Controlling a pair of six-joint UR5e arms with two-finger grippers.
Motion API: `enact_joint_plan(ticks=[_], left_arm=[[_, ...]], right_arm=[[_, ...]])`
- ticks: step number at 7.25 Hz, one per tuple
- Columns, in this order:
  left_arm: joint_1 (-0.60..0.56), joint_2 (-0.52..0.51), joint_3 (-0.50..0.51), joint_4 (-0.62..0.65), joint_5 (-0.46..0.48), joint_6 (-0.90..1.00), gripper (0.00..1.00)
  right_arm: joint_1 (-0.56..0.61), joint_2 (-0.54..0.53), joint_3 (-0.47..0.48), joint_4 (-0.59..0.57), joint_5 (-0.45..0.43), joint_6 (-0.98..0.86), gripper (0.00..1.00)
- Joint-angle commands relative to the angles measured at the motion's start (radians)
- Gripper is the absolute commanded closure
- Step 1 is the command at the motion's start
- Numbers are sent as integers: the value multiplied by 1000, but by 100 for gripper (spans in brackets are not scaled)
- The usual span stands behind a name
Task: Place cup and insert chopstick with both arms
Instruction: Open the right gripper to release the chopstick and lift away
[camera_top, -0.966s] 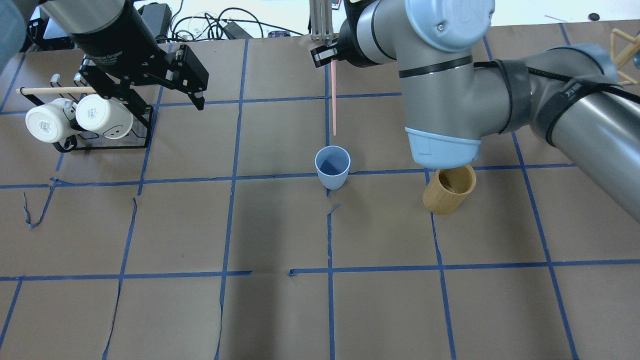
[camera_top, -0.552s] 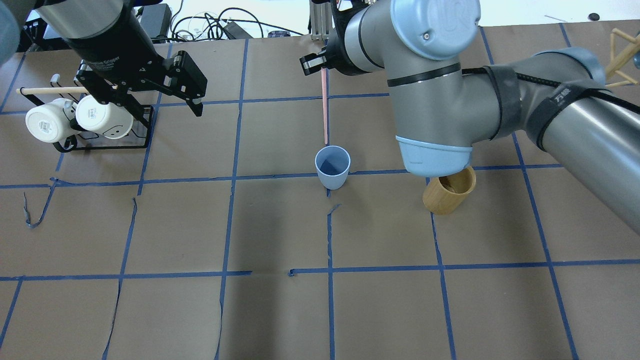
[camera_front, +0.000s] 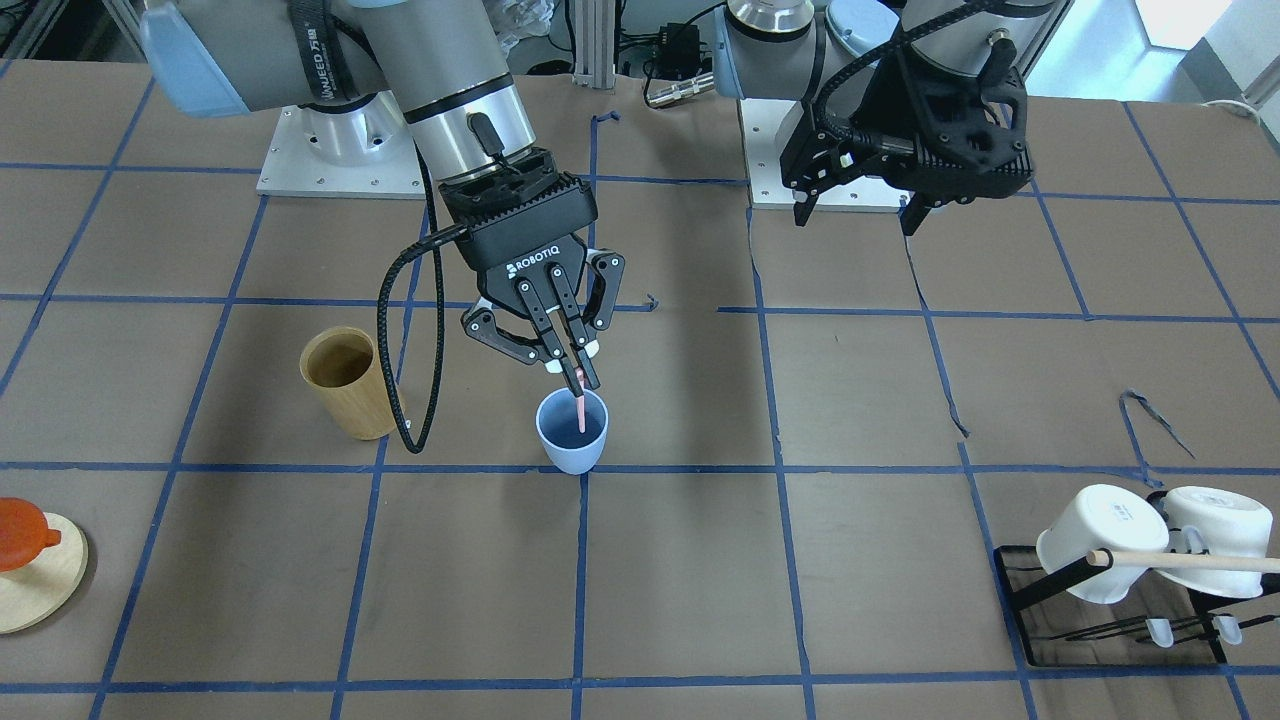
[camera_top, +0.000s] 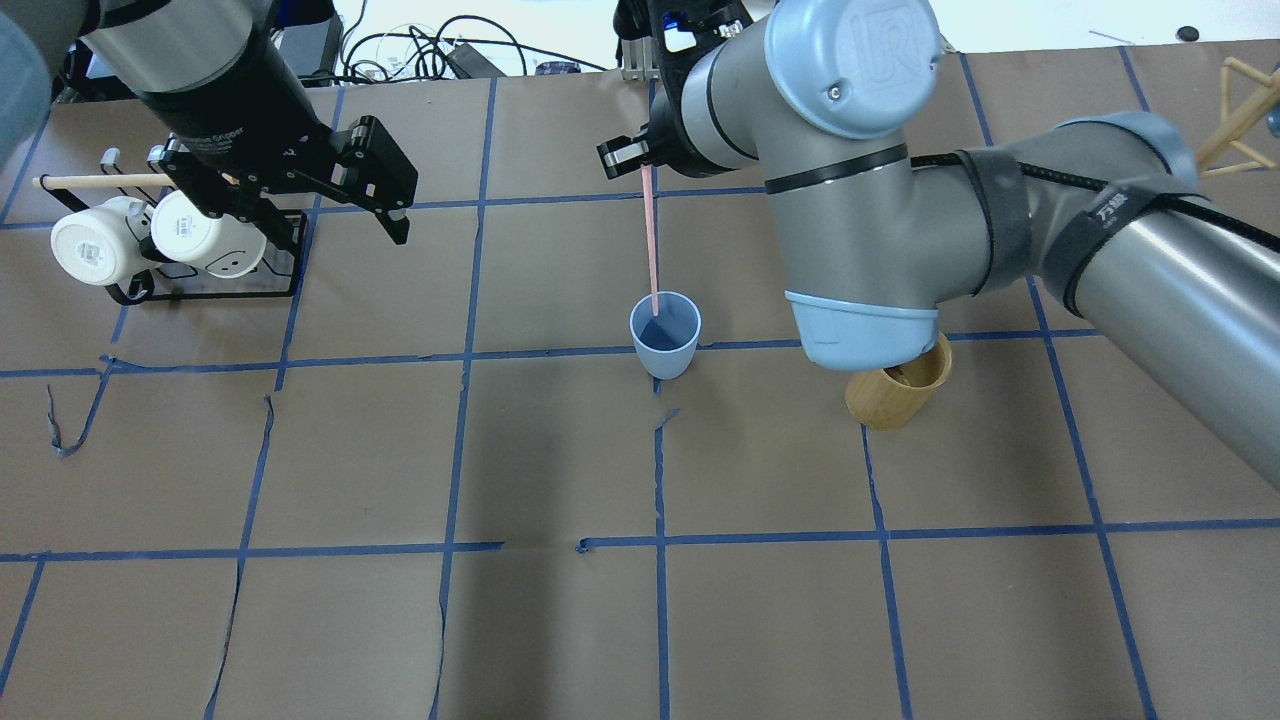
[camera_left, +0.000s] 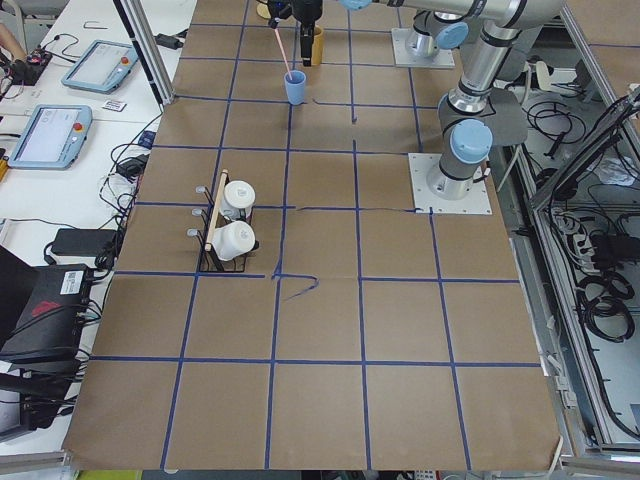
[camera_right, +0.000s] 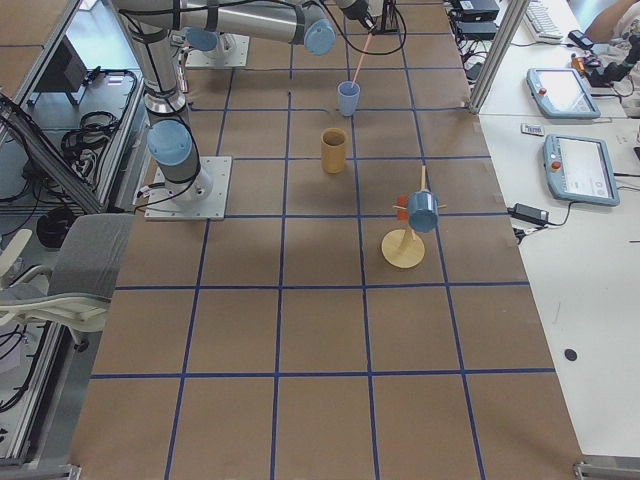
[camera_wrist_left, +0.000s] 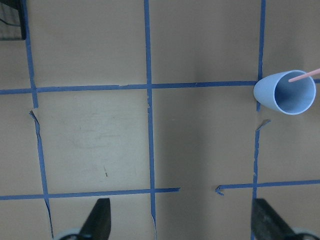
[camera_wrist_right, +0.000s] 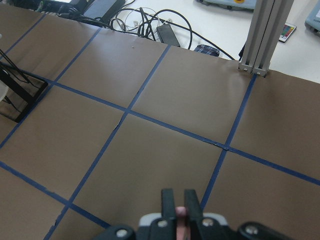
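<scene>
cup (camera_top: 665, 335): standing upright mid-tabletop, clear of edges, mouth up for receiving | chopstick (camera_top: 652, 240): hanging tilted, lower tip entering cup mouth | right pincer (camera_front: 580, 380): clenching chopstick's top, leaving shaft free | left pincer (camera_front: 856, 218): gaping empty, hovering aside, giving room

We find the cup (camera_top: 665, 335) on the desk (camera_top: 330, 620) near its middle, the chopstick (camera_top: 652, 240) tip inside it, right gripper (camera_front: 580, 378) holding its top, bamboo holder (camera_top: 885, 400) on the cup's right, mug rack (camera_front: 1080, 630) far left, left gripper (camera_front: 855, 212) aloft on that side.
</scene>
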Motion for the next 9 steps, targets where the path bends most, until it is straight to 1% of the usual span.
enact_joint_plan(ticks=[1,2,3,4,6,7,8,9], left_arm=[[0,1,0,10,0,54,0],[2,1,0,22,0,57,0],[2,1,0,22,1,57,0],[2,1,0,21,1,57,0],[2,2,0,18,3,57,0],[2,2,-1,19,3,57,0],[2,2,-1,19,1,57,0],[2,2,-1,19,3,57,0]], right_arm=[[1,-2,4,41,0,0,94],[1,-2,4,52,4,0,90],[1,-2,2,52,9,0,74],[3,0,2,49,8,0,1],[0,-2,-7,53,-2,6,0],[-9,-8,-27,126,-3,11,0],[-15,-29,-95,323,-52,11,0],[-18,-46,-181,547,-168,12,0]])
